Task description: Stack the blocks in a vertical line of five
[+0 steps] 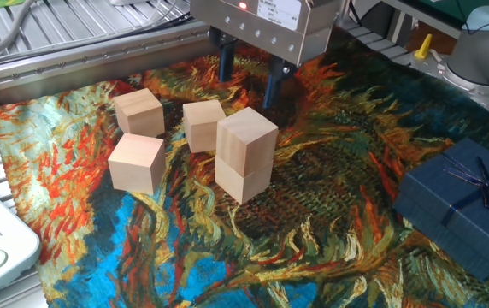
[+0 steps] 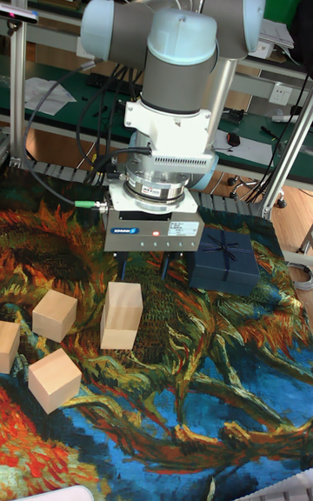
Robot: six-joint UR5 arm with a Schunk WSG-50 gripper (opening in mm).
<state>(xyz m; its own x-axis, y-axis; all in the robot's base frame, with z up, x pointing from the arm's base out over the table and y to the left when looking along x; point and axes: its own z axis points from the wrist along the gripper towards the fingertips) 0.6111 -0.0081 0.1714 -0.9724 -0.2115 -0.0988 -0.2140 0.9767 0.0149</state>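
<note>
Jaws open and empty, hanging at top centre of the fixed view, above and behind the blocks. Two-block stack mid-frame on the painted cloth covering the desk. Three single blocks lie to its left: one just beside the stack, one further left, one nearer the camera. Blue gift box sits well apart at right.
</note>
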